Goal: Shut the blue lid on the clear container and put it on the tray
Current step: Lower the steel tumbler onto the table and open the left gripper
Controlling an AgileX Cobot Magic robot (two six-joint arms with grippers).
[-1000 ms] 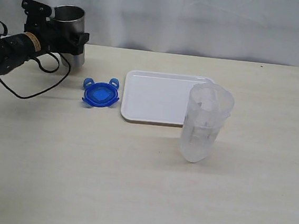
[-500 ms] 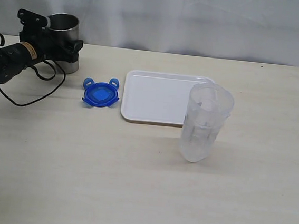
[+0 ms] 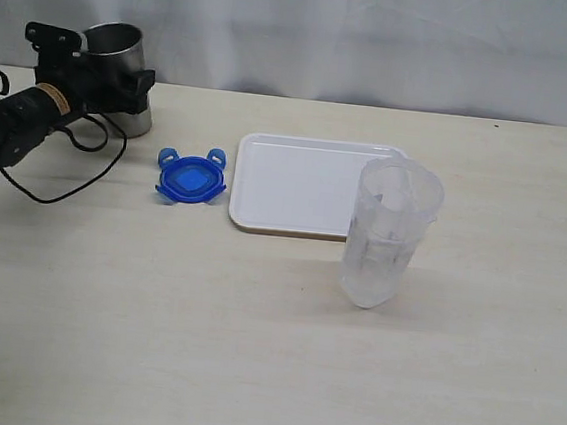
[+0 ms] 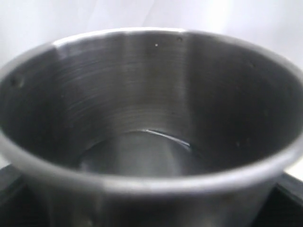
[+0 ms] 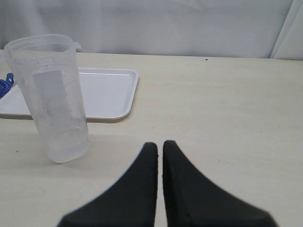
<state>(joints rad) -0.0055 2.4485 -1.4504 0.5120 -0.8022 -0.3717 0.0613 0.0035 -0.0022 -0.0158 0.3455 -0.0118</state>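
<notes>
Counter point(image 3: 199, 355) pale wood-grain, white curtain point(image 3: 380, 41) behind.

Left end effector point(image 3: 102, 64) at the far left rear of the counter. Jaws are spread wide, one on either side of the steel cup point(image 3: 123, 51), gripping it. The left wrist view looks straight into the cup point(image 4: 142, 118): grey brushed inside, nothing in it, a black jaw tip in each lower corner. A black cable point(image 3: 91, 172) loops across the counter from that arm.

Right end effector point(image 5: 159, 156) is outside the exterior view. Its wrist view shows the two black fingers point(image 5: 142, 184) pressed together, gripping nothing, well above bare counter.

Blue lid point(image 3: 191, 180) lies flat on the counter, flaps splayed out, just beside the left edge of the tray point(image 3: 287, 178). It is off the container and well apart from it. Only a blue sliver of it point(image 5: 5, 82) shows in the right wrist view.

Tray point(image 5: 111, 92) is white, sits mid-counter, nothing on it.

Clear container point(image 3: 387, 238) stands upright on the counter, top open, just in front of the tray's near right corner. The right wrist view shows the container point(image 5: 54, 104) with its base off the tray rim, a pale label patch on its wall.
</notes>
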